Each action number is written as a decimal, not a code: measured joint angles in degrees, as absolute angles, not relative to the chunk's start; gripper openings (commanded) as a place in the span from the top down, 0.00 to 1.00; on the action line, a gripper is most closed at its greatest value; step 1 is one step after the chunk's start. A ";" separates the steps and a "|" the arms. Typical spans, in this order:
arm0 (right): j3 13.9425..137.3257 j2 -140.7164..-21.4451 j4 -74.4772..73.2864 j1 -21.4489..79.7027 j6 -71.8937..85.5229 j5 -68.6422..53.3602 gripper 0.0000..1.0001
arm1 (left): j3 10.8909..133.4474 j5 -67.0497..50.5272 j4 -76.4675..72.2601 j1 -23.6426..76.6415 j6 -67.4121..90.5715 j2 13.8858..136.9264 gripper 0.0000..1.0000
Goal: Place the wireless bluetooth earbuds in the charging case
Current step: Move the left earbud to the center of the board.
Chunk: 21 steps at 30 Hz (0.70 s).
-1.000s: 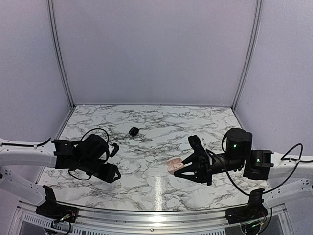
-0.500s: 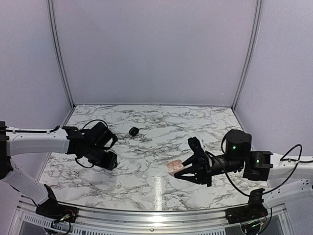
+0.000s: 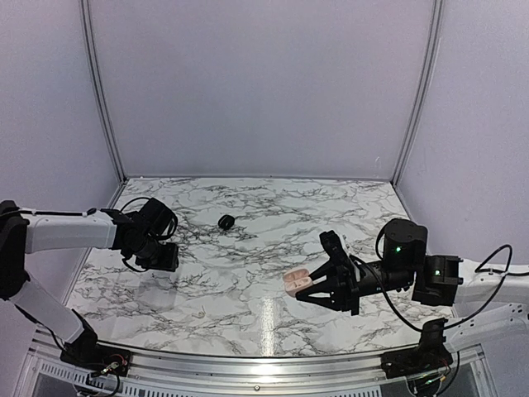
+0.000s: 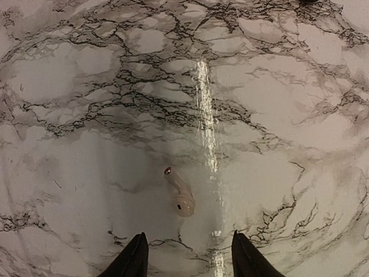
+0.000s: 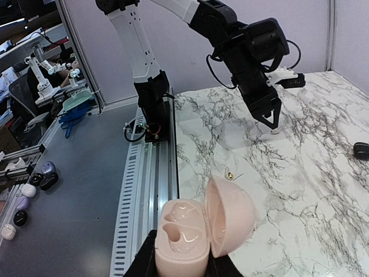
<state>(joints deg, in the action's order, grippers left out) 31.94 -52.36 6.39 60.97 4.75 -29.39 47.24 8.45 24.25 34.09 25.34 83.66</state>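
My right gripper [image 3: 310,285] is shut on the base of the pale pink charging case [image 3: 294,279] and holds it above the marble. Its lid stands open in the right wrist view, where the charging case [image 5: 199,234] shows two empty wells. One pale pink earbud [image 4: 180,193] lies on the marble just ahead of my left gripper [image 4: 187,254], whose jaws are open and apart from it. My left gripper [image 3: 163,258] hovers at the table's left side. A second small earbud [image 5: 230,173] lies on the marble beyond the case.
A black round puck [image 3: 226,221] sits toward the back of the marble table [image 3: 248,314]. An aluminium rail [image 5: 147,190] runs along the table's near edge. Purple walls enclose the back and sides.
My left arm has swung away from the front edge toward the back left, and its gripper now hangs over an earbud. The right gripper with the case has barely moved.
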 measured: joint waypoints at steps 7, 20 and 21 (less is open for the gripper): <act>31.94 -52.36 6.39 60.97 4.91 -29.19 1.00 | 47.09 7.46 20.80 33.08 23.88 90.13 0.57; 31.94 -52.36 6.37 60.97 4.91 -28.99 1.00 | 49.36 7.14 16.60 32.05 20.88 95.31 0.82; 31.94 -52.36 6.35 60.97 4.91 -28.97 1.00 | 49.69 6.92 16.32 31.97 20.36 95.66 0.84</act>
<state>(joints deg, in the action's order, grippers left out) 31.94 -52.36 6.35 60.97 4.91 -28.97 49.69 6.92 16.32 31.97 20.36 95.66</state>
